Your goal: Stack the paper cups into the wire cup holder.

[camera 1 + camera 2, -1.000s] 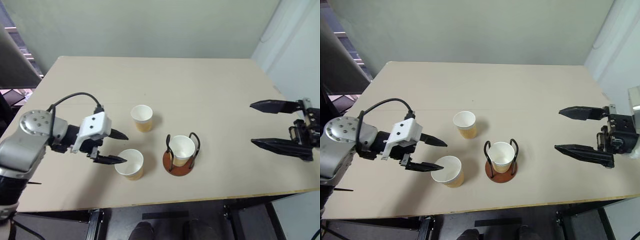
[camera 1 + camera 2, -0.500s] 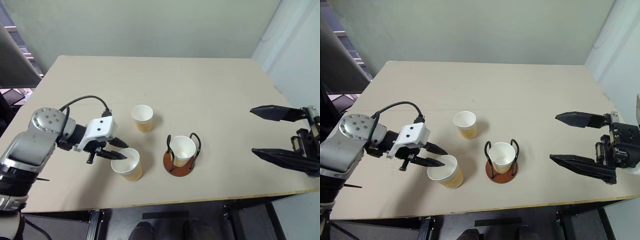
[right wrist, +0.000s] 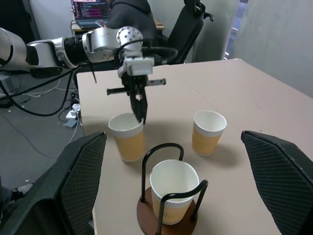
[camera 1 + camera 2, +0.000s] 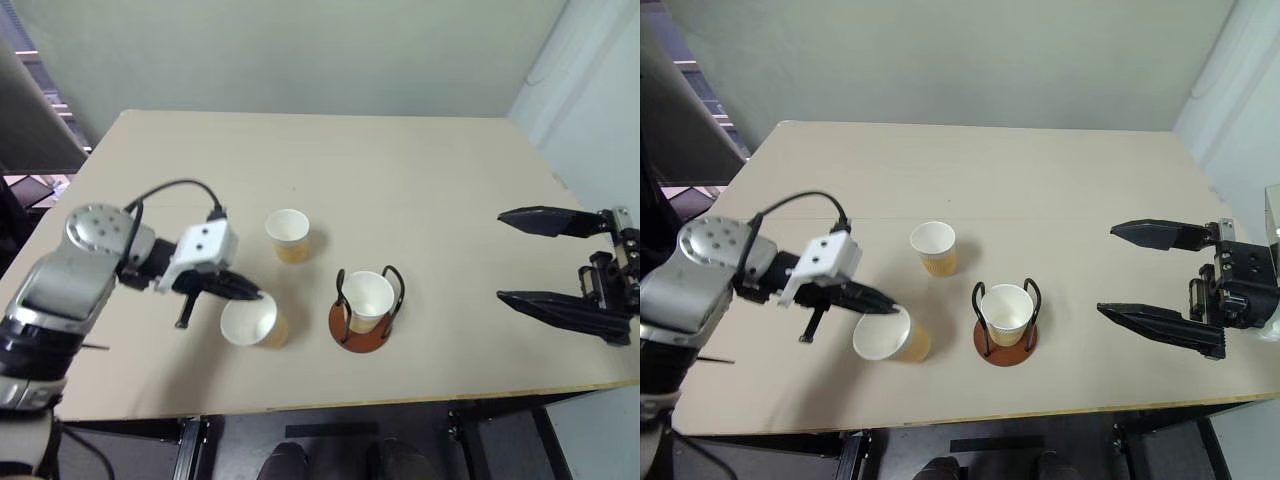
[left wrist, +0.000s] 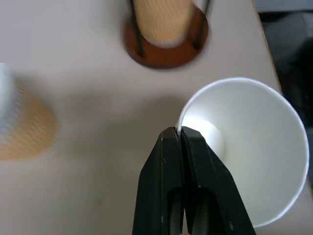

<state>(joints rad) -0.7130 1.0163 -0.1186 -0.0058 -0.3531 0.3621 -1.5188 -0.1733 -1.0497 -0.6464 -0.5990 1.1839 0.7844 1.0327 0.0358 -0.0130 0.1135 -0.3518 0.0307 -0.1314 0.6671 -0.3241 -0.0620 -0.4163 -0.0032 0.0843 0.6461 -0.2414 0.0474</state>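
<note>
Three paper cups on the bench (image 4: 420, 180): one sits inside the wire cup holder (image 4: 363, 322) near the front edge, one stands loose (image 4: 289, 235) just behind and left of it, and the third (image 4: 252, 321) is tilted, its rim pinched by the left claw (image 4: 250, 295), fingers pressed together on the wall. Right claw (image 4: 525, 257) is spread wide, well off to the right.

Your robot's arms, as catalogued
Left arm (image 4: 70, 275) was silver-grey with screws, black cable, white wrist block; both grippers had tapered black fingers.
</note>
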